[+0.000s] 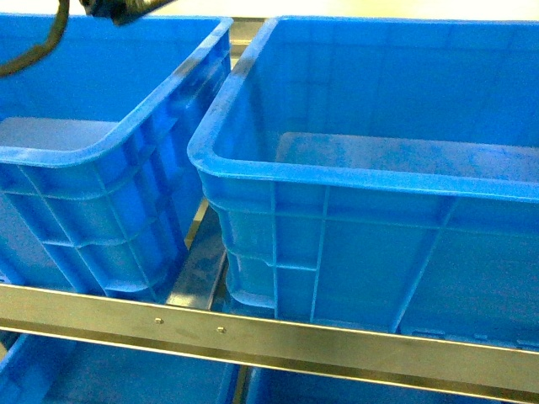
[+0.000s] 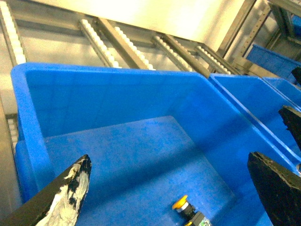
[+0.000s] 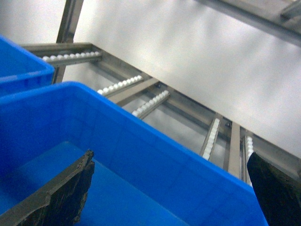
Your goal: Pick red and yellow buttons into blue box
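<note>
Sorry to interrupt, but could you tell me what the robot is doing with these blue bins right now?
It is sorting push buttons into a blue box. The left gripper hangs open and empty over the left blue box, where a yellow button already lies on the floor near the bottom edge of the left wrist view. The right gripper is open too, over the right blue box, holding nothing. No red button shows in any view.
</note>
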Available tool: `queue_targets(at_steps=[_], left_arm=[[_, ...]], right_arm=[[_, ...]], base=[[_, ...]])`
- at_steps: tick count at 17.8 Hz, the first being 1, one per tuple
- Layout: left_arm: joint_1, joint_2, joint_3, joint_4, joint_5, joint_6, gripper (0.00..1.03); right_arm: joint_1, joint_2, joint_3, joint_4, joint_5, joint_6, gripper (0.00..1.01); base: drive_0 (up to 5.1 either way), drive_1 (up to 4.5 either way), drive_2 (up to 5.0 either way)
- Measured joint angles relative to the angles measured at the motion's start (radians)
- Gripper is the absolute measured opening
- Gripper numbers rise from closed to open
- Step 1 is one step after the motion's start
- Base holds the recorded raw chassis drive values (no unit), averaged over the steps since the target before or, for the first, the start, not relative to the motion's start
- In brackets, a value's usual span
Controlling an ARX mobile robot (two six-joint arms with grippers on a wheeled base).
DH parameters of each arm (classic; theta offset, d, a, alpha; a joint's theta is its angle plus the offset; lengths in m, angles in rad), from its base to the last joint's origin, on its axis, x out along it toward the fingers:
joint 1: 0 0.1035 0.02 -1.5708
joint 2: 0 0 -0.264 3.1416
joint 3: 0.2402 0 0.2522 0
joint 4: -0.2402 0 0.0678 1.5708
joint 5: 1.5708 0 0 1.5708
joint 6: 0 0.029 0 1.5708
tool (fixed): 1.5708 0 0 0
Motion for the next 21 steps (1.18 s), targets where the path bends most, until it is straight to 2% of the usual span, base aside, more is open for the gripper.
queue_targets(at_steps=[2, 3, 4, 5, 6, 7, 9, 12, 13, 21], left_arm=[[-0.003, 0.007, 0.004, -0.007, 0.000, 0.000, 0.98], [-0.043, 0.019, -0.034, 0.080, -0.167, 0.052, 0.92], [-0.048, -0.006, -0.099, 0.142, -0.367, 0.124, 0.82], [-0.033, -0.070, -0.200, 0.185, -0.564, 0.207, 0.72], [0.017, -0.134, -0.283, 0.222, -0.715, 0.261, 0.60], [0.053, -0.174, -0.331, 0.240, -0.754, 0.280, 0.52], [0.085, -0.236, -0.417, 0.260, -0.739, 0.298, 0.37], [0.142, -0.339, -0.570, 0.269, -0.662, 0.315, 0.04], [0.159, -0.374, -0.598, 0.272, -0.647, 0.318, 0.02], [0.248, -0.603, -0.756, 0.204, -0.559, 0.319, 0.02]], right_arm=[[0.001, 0.006, 0.004, -0.006, -0.002, 0.003, 0.98], [0.000, 0.012, 0.005, -0.061, 0.042, 0.035, 0.95], [0.001, -0.016, -0.011, -0.129, 0.153, 0.106, 0.86], [0.000, -0.059, -0.069, -0.118, 0.261, 0.189, 0.75], [-0.008, -0.112, -0.141, -0.088, 0.305, 0.268, 0.62], [-0.008, -0.135, -0.175, -0.073, 0.311, 0.292, 0.55], [-0.005, -0.172, -0.241, -0.053, 0.309, 0.316, 0.40], [-0.006, -0.258, -0.365, -0.036, 0.311, 0.337, 0.07], [-0.006, -0.283, -0.388, -0.034, 0.311, 0.338, 0.02], [-0.005, -0.468, -0.522, -0.089, 0.310, 0.340, 0.02]], base=[[0.0, 0.00, 0.0], [0.0, 0.00, 0.0], [0.0, 0.00, 0.0], [0.0, 0.00, 0.0], [0.0, 0.00, 0.0], [0.0, 0.00, 0.0], [0.0, 0.00, 0.0], [0.0, 0.00, 0.0], [0.0, 0.00, 0.0], [0.0, 0.00, 0.0]])
